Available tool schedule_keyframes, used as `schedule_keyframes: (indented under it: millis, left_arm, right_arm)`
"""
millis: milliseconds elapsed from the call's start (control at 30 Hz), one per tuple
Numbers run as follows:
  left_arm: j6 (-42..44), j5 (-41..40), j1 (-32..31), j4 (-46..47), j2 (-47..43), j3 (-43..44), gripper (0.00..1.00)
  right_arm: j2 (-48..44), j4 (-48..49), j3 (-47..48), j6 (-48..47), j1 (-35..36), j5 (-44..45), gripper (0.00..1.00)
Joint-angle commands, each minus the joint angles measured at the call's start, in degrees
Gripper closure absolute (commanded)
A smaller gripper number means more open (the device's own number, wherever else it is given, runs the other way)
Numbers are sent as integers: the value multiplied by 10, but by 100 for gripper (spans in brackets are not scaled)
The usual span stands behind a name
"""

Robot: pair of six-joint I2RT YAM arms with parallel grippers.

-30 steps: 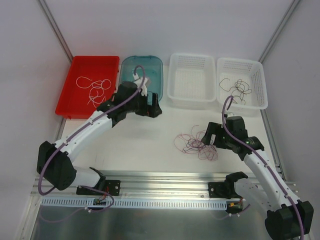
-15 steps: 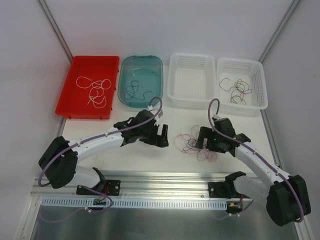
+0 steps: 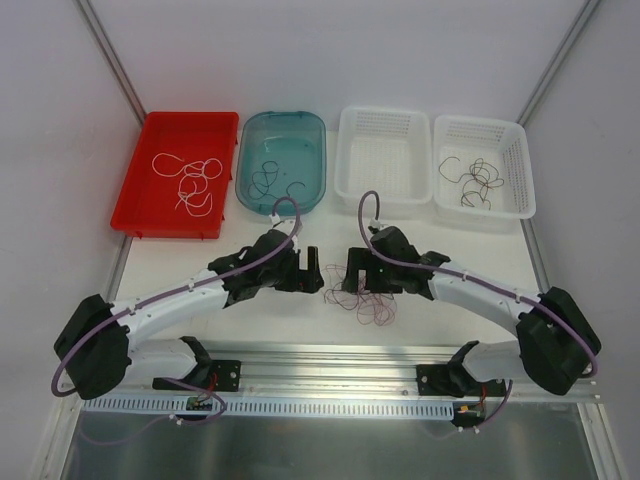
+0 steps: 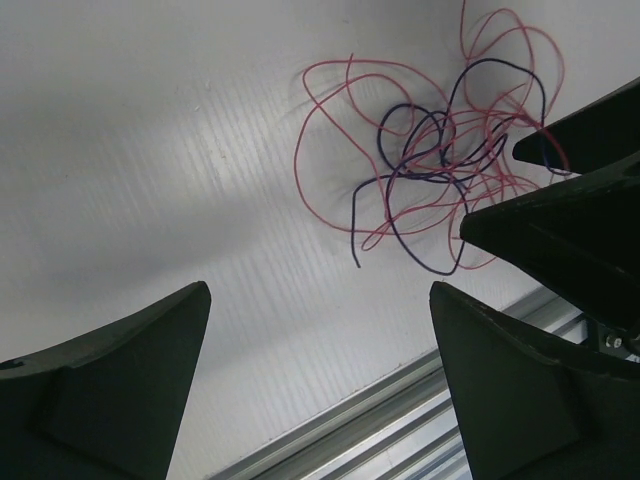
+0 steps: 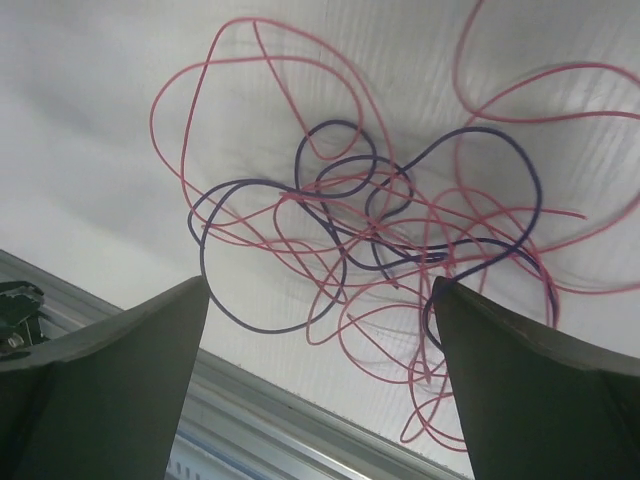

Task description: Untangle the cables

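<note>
Near the front edge of the white table (image 3: 250, 320), a loose clump of thin, curly cables (image 3: 368, 303) lies flat between the two robot arms, slightly right of centre. Seen from above, the left gripper (image 3: 313, 273) reaches in from the left and the right gripper (image 3: 345, 281) from the right, their tips facing each other near the left side of the clump. Neither holds anything. The left wrist view shows the left gripper (image 4: 320, 300) with its two dark fingers spread wide over bare table, the cables (image 4: 430, 170) lying further off to its upper right, partly covered by the black fingers of the right gripper (image 4: 560, 215). The right wrist view shows the right gripper (image 5: 320, 290) also spread wide, hanging just above the cables (image 5: 370, 230), with red-pink loops and a few dark strands filling the gap between its fingers; I cannot tell whether the fingertips touch the wires. Along the far side of the table stand four containers in a row: a red tray (image 3: 160, 130) at the left holding white strands (image 3: 187, 180), a teal tray (image 3: 310, 135) holding dark strands (image 3: 268, 180), a white basket (image 3: 383, 205), and a second white basket (image 3: 520, 170) at the right holding brown strands (image 3: 475, 180).
</note>
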Motion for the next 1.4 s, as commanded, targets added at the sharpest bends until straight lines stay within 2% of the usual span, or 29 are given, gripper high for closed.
schedule_keyframes:
  millis: [0,233,333,533,600,733,833,1133,1267,1300,1367]
  left_arm:
    - [-51,-28,-2,16,-26,-11,8]
    - [-120,-18,-13,17,13,8,14]
    - [-162,-31,-40,17,34,19,21]
    - [-259,-95,-106,24,65,28,41]
    - [-288,-110,-116,36,77,26,48]
    - [-308,-110,-118,68,107,29,56]
    - [-314,-97,-119,85,132,38,61]
    - [-336,-65,-129,139,208,49,66]
    - [-323,-55,-129,140,216,53,81]
    - [-317,-55,-130,139,213,51,90]
    - [-303,-57,-131,139,196,47,97]
  right_arm:
    - [-44,-16,20,15,1,62,1]
    - [-153,-98,-9,7,0,192,2]
    - [-181,-115,-22,3,0,217,2]
    - [-188,-108,-33,1,-1,212,3]
    - [-185,-101,-35,0,0,207,3]
    - [-182,-94,-39,0,0,197,3]
    - [-183,-88,-42,1,-1,193,3]
    - [-170,-68,-48,0,-1,174,3]
    - [-145,-42,-45,-9,0,158,3]
    - [-140,-39,-44,-10,-1,148,3]
    - [-125,-24,-39,-17,-1,138,3]
